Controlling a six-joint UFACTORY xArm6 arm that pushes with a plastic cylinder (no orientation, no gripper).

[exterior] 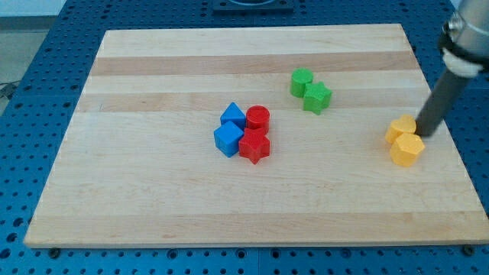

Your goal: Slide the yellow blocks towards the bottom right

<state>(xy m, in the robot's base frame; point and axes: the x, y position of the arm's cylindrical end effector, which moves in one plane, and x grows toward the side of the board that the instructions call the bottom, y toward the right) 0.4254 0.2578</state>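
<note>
Two yellow blocks sit together near the board's right edge: a rounded yellow block (400,128) and, just below it, a yellow hexagonal block (407,150). They touch each other. My rod comes down from the view's top right, and my tip (422,134) rests just to the right of the upper yellow block, touching or almost touching it.
The wooden board (153,198) lies on a blue perforated table. Two green blocks (310,90) sit at the upper right of centre. At the centre is a cluster of two blue blocks (230,130), a red cylinder (258,118) and a red star (254,146).
</note>
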